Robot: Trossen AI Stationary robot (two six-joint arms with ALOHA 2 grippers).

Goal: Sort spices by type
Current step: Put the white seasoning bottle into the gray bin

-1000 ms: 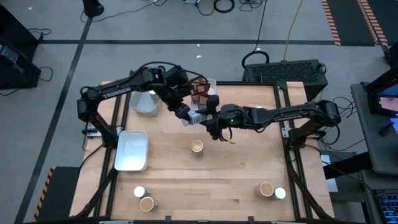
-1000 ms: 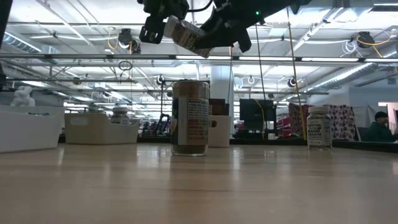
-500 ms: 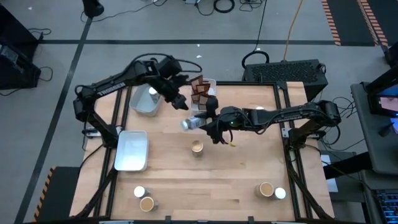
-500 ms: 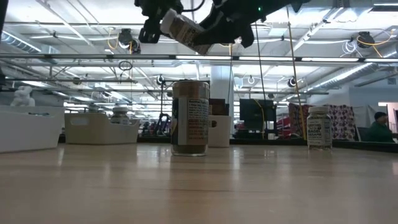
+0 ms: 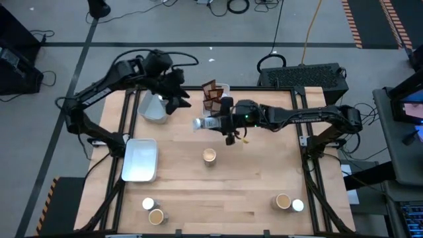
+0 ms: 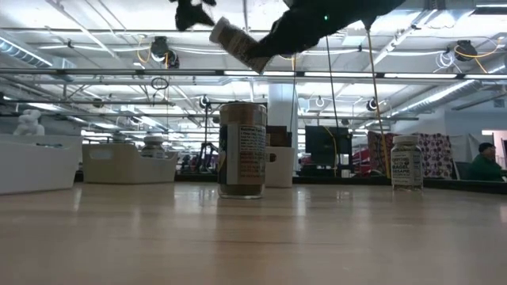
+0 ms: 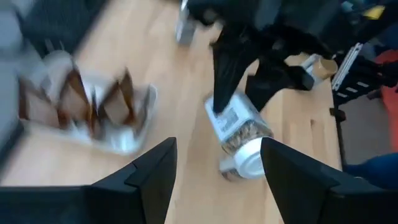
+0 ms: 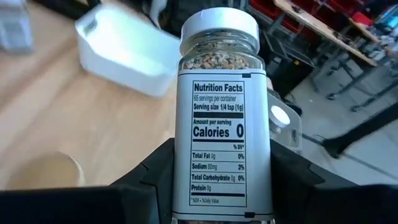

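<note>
A robotics lab or workshop in a large open industrial hall. A pale wooden worktable [image 5: 251, 192] on a black metal frame stands on grey floor marked with dark tape lines [image 5: 198, 45], with loose black cables [image 5: 238, 6] lying around. The low view shows a high ceiling with long strip lights [image 6: 444, 79] and exposed pipes, and a seated person [image 6: 482, 162] far off.

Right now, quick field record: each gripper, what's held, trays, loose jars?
right gripper: shut on the white-capped jar, lifted over the table's middle
left gripper: open, empty, by the far white tray
near white tray: left side of table
packet tray: brown packets upright, far edge
loose jars: tan-topped jar mid-table; others at the near corners
</note>
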